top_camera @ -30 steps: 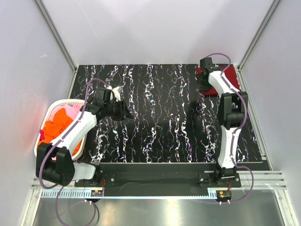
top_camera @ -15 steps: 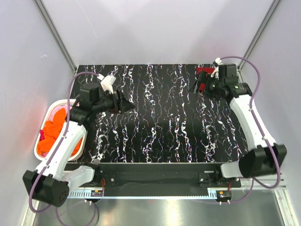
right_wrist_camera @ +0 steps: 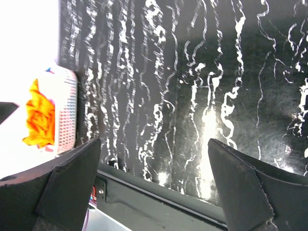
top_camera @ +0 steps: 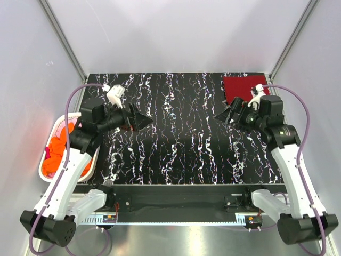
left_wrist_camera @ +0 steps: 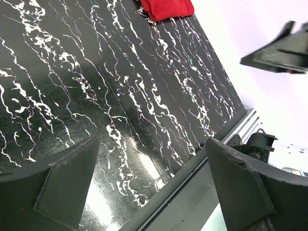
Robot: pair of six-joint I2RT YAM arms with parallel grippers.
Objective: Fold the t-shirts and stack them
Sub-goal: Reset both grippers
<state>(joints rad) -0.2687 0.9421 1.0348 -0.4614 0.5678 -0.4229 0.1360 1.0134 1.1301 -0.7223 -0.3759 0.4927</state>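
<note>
A dark red t-shirt lies folded at the table's back right corner; the left wrist view catches it at the top edge. Bright orange t-shirts are bunched in the white basket on the left, and the right wrist view shows them too. My left gripper hovers open over the left part of the table, pointing right, nothing between its fingers. My right gripper hangs open and holds nothing, just in front of and left of the red shirt, pointing left.
The black marbled table stretches between both grippers. The white basket stands off the table's left edge. Grey walls close in the back and both sides. A metal rail runs along the near edge.
My right gripper has let go of the red shirt, opened and drawn back toward the near left. My left gripper has opened wide and its arm has risen and swung back.
</note>
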